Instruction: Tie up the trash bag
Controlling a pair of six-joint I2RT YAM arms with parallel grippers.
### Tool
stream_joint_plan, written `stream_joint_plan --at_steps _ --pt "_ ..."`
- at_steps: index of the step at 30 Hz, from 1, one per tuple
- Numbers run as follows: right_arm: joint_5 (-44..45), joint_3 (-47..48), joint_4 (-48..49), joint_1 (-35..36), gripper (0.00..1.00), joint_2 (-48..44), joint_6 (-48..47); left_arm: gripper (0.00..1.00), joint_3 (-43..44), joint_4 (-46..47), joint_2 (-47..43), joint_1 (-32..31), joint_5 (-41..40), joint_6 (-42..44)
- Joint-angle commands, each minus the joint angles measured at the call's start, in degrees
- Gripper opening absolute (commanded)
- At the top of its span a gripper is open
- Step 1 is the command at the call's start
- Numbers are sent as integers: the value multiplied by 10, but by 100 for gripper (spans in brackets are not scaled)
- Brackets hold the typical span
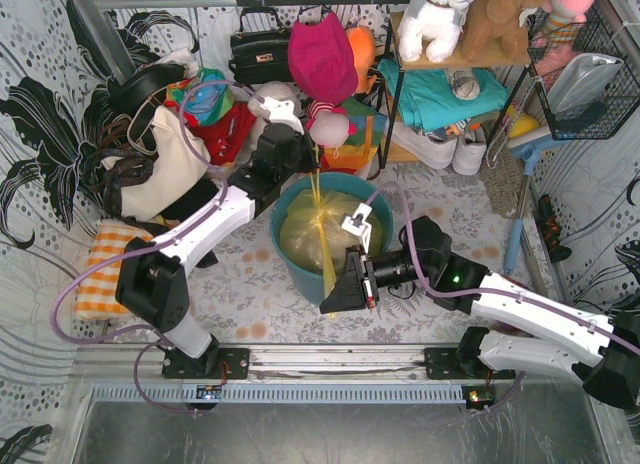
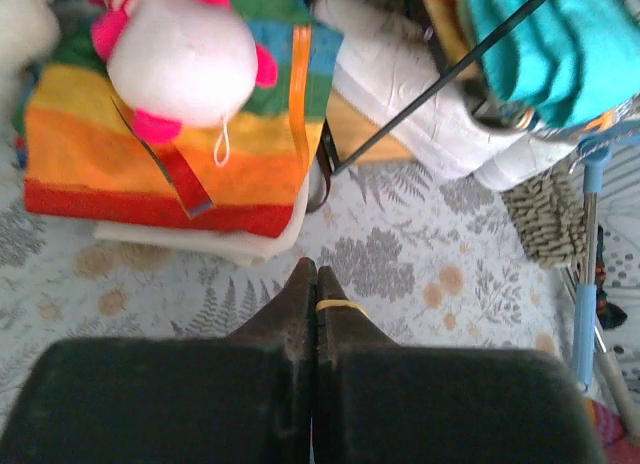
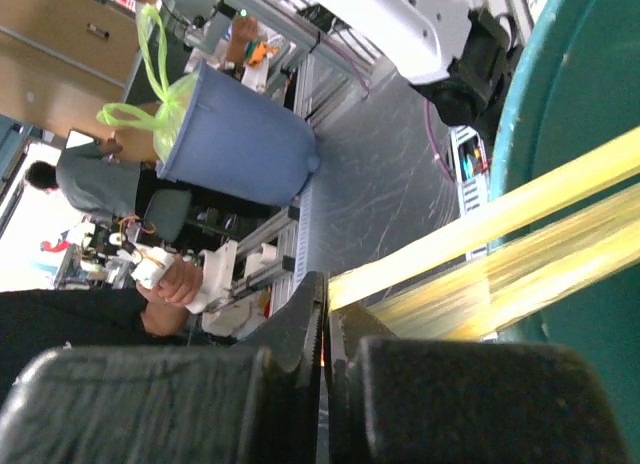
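The yellow-green trash bag (image 1: 345,239) sits in the teal round bin (image 1: 290,269) at mid table. Two twisted strips of its top cross at a knot over the bag and are stretched taut, one to the far side and one to the near side. My left gripper (image 1: 312,172) is shut on the far strip above the bin's back rim. In the left wrist view the gripper (image 2: 316,269) is shut, with a thin yellow strand (image 2: 338,305) over one finger. My right gripper (image 1: 329,304) is shut on the near strip in front of the bin. The right wrist view shows the gripper (image 3: 325,284), the strip (image 3: 500,219) and the bin wall (image 3: 580,74).
A cream tote (image 1: 175,164), handbags and plush toys are piled at the back left. A rainbow bag with a pink-white plush (image 2: 180,54) lies just beyond the left gripper. A shelf (image 1: 450,59) with toys and shoes stands at the back right, and an orange checked cloth (image 1: 100,269) lies at the left.
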Motion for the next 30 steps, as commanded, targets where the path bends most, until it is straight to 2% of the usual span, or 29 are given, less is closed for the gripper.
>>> stream_joint_plan --at_steps 1,5,10,13,14,16,20,24,30 --pt "-168 18 18 65 0 -37 49 0 29 85 57 77 -25 -9" --pt "-160 108 -63 67 0 -31 -5 0 92 56 78 92 2 -1" --pt "-172 197 -67 76 0 -26 -9 0 170 32 74 94 -3 19" --pt "-170 181 -72 83 0 -38 -10 0 194 18 94 98 -3 22" --pt "-161 118 -52 85 0 -53 5 0 178 22 112 101 5 15" --pt "-153 54 7 87 0 -72 38 0 157 29 126 103 9 11" --pt "-139 -1 72 88 0 -90 76 0 129 40 152 110 14 5" --pt "-139 21 56 89 0 -89 68 0 143 32 174 126 20 1" --pt "-143 133 -45 100 0 -59 18 0 216 -10 155 150 19 13"
